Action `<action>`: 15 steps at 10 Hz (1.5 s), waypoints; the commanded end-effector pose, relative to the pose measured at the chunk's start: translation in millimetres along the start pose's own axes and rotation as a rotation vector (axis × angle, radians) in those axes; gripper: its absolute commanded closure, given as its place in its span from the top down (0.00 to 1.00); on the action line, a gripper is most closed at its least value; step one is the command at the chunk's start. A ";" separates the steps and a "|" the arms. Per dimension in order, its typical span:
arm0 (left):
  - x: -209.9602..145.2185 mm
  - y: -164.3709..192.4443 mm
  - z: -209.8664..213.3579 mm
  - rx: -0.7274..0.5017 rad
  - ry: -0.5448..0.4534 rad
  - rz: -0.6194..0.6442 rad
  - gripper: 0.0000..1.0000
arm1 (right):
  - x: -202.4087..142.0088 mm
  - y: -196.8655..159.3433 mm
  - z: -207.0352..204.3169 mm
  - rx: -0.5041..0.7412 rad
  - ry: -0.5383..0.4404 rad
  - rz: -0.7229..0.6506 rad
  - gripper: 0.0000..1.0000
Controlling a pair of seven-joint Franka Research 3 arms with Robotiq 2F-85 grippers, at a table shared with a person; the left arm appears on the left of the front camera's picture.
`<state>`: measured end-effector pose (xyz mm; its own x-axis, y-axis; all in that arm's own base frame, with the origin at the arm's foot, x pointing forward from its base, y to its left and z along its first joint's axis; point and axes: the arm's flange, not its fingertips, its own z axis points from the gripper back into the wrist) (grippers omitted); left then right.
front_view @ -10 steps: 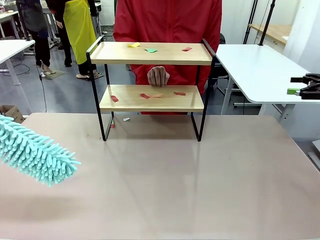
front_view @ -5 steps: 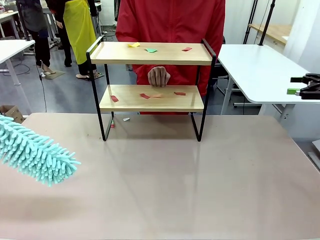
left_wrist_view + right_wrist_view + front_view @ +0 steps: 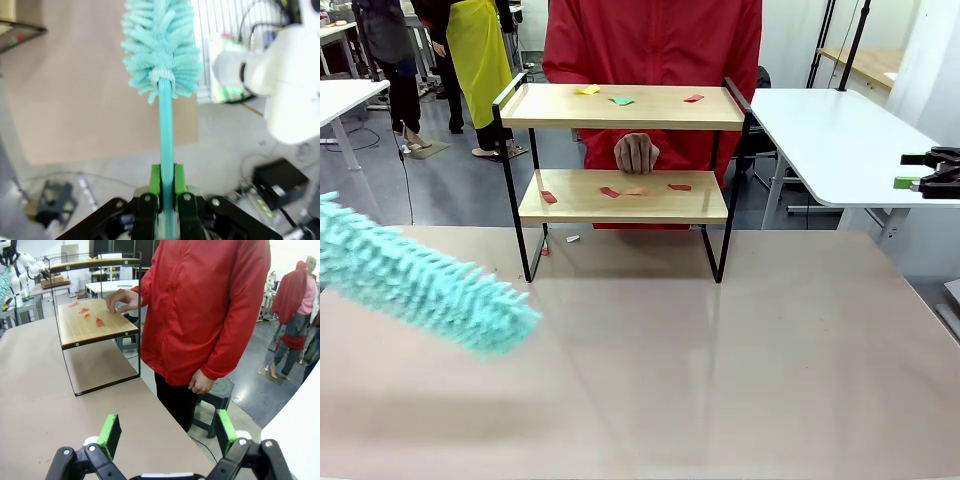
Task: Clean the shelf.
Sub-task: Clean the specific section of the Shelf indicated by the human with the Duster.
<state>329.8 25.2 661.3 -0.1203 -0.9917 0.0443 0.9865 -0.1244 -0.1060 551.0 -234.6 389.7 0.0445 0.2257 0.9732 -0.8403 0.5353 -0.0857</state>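
The shelf [image 3: 625, 108] stands at the far middle of the table, with small coloured paper scraps [image 3: 621, 100] on its top board and more scraps [image 3: 610, 192] on the lower board. The right wrist view has the shelf [image 3: 95, 327] side-on. A person's hand [image 3: 637, 153] rests at the back of the lower board. My left gripper [image 3: 166, 181] is shut on the handle of a teal fluffy duster [image 3: 161, 45]. Its head [image 3: 425, 282] hovers blurred over the table's left, short of the shelf. My right gripper [image 3: 167, 432] is open and empty, off at the right edge [image 3: 912, 170].
A person in a red jacket [image 3: 655, 40] stands right behind the shelf. Two small scraps [image 3: 573, 238] lie on the table by the shelf's left foot. A white side table [image 3: 830, 140] stands to the right. The near tabletop [image 3: 720, 370] is bare.
The duster head has swung right and slightly up toward the shelf and is now motion-blurred. The right gripper and the person's hand have stayed put.
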 end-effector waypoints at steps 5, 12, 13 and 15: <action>88.8 4.6 -35.9 0.164 -0.348 0.192 0.13 | 2.8 2.5 -0.3 0.003 0.002 0.003 1.00; 218.7 29.3 -76.5 0.150 -0.507 0.608 0.13 | 2.8 2.5 -0.3 0.003 0.002 0.003 1.00; 197.8 19.4 -61.0 0.182 -0.438 0.577 0.13 | 2.8 2.5 -0.3 0.003 0.002 0.003 1.00; 197.8 19.4 -61.0 0.182 -0.438 0.577 0.13 | 2.8 2.5 -0.3 0.003 0.002 0.003 1.00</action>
<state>320.9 -183.8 600.2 0.4564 -0.7807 0.4268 0.8787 0.4709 -0.0783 551.0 -234.7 389.8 0.0444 0.2259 0.9732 -0.8402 0.5354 -0.0860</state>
